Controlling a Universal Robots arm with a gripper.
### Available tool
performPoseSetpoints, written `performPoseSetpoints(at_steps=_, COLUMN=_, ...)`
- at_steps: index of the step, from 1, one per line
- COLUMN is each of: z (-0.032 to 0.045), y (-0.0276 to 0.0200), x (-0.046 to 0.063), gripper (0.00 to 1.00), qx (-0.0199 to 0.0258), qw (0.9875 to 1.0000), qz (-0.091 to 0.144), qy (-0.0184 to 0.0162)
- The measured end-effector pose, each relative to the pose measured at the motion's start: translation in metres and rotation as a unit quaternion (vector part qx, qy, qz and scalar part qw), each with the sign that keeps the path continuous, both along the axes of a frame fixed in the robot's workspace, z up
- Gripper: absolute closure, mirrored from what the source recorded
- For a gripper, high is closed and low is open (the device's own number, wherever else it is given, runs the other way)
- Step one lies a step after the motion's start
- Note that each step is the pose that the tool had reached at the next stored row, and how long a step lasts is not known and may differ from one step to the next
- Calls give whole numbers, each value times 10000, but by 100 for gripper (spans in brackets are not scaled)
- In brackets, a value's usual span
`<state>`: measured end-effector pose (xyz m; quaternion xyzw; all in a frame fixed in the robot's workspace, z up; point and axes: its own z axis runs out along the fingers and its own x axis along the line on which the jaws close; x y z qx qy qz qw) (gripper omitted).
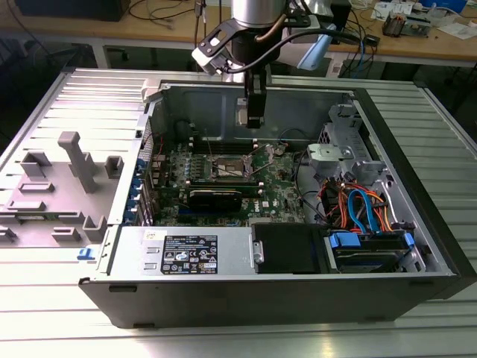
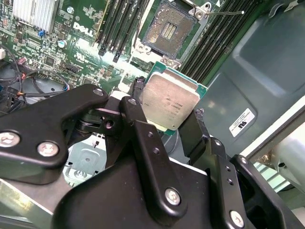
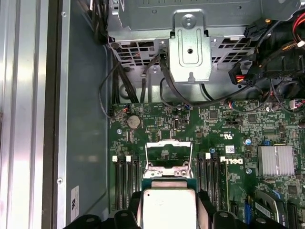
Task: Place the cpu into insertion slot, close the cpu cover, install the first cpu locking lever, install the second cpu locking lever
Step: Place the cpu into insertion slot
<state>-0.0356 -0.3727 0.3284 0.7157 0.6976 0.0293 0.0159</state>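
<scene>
I hold the cpu (image 2: 171, 98) in my fingers (image 2: 143, 138), closed on two opposite edges, its silver top bare. It hangs above the slot (image 2: 167, 31) and apart from it, not yet seated. The slot lies open, its grid of contacts uncovered. It sits on the green motherboard (image 2: 81, 33) with long black memory slots (image 2: 119, 24) just beside it on either side. In the first wrist view the cpu (image 3: 169, 207) is near the slot (image 3: 169, 157), and a finned heatsink (image 3: 275, 161) stands well apart from the slot. The open case (image 1: 417, 186) on the ribbed worktop (image 1: 223, 335) holds the motherboard. It also holds a grey drive cage (image 3: 190, 43) and bundled cables (image 1: 358, 205), both well away from the slot.
</scene>
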Motion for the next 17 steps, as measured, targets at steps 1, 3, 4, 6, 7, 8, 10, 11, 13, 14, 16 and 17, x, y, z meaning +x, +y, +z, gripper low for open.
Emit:
performPoseSetpoints(at_steps=1, z=-6, y=0, x=0, gripper=46, qx=0, qw=10000, qz=0, qy=0)
performPoseSetpoints(at_steps=3, z=-25, y=0, x=0, gripper=46, qx=0, qw=10000, qz=0, qy=0)
performPoseSetpoints(at_steps=4, z=-36, y=0, x=0, gripper=46, qx=0, qw=10000, qz=0, qy=1)
performPoseSetpoints(at_steps=6, z=-49, y=0, x=0, gripper=46, qx=0, qw=10000, qz=0, qy=2)
performPoseSetpoints(at_steps=7, z=-53, y=0, x=0, gripper=46, qx=0, qw=10000, qz=0, qy=3)
performPoseSetpoints(at_steps=8, z=-58, y=0, x=0, gripper=46, qx=0, qw=10000, qz=0, qy=3)
performPoseSetpoints(at_steps=10, z=-69, y=0, x=0, gripper=46, qx=0, qw=10000, qz=0, qy=5)
performPoseSetpoints(at_steps=11, z=-77, y=0, x=0, gripper=46, qx=0, qw=10000, qz=0, qy=6)
performPoseSetpoints(at_steps=13, z=-87, y=0, x=0, gripper=46, qx=0, qw=10000, qz=0, qy=8)
performPoseSetpoints(at_steps=14, z=-91, y=0, x=0, gripper=46, qx=0, qw=10000, qz=0, qy=8)
performPoseSetpoints(at_steps=16, z=-99, y=0, x=0, gripper=46, qx=0, qw=10000, qz=0, qy=10)
performPoseSetpoints(at_steps=17, z=-103, y=0, x=0, gripper=46, qx=0, qw=10000, qz=0, qy=10)
